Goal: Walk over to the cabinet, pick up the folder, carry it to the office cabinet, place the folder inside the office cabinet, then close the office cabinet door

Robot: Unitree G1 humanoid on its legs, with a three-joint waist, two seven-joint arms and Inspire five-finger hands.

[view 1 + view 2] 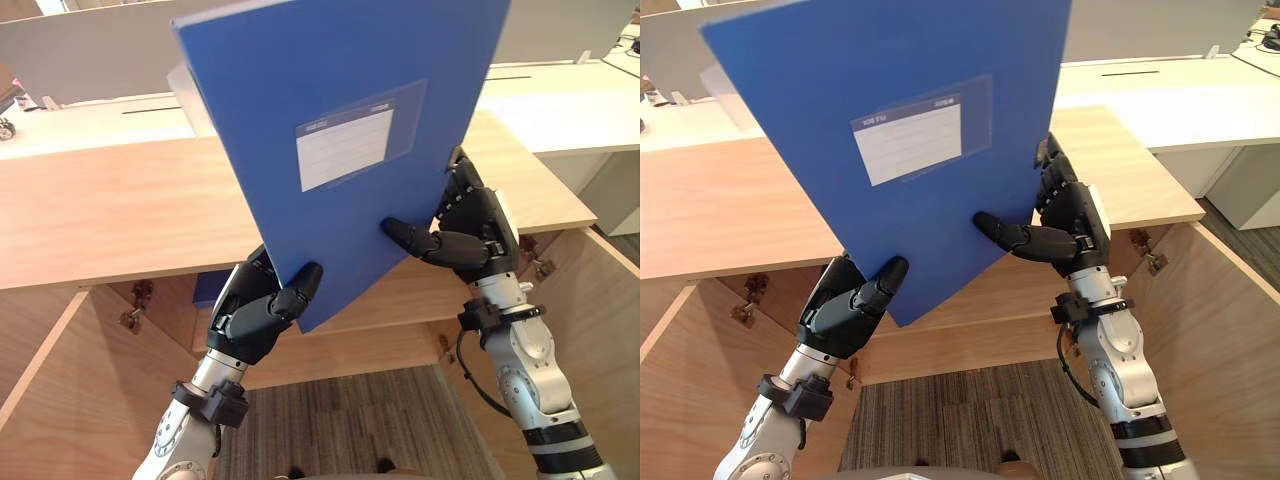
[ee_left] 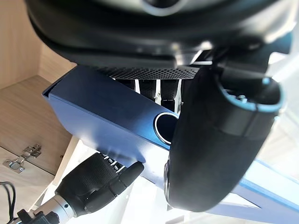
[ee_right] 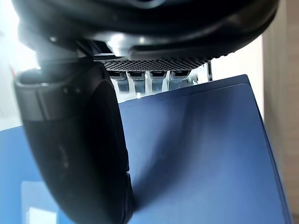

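In the head views, the blue folder (image 1: 340,130) hangs in the air, upright but tilted, over the front edge of the wooden cabinet (image 1: 100,210), with its label facing the robot. The left hand (image 1: 262,310) clamps its lower corner, thumb on the front face. The right hand (image 1: 465,235) pinches its right edge the same way (fingers behind). Below, the left door (image 1: 50,400) and right door (image 1: 600,330) stand open.

In the left wrist view, the left thumb (image 2: 210,144) presses the folder's face, with the fingers curled past its spine.

In the right wrist view, the right thumb (image 3: 79,154) lies across the blue cover, with the fingers behind it.
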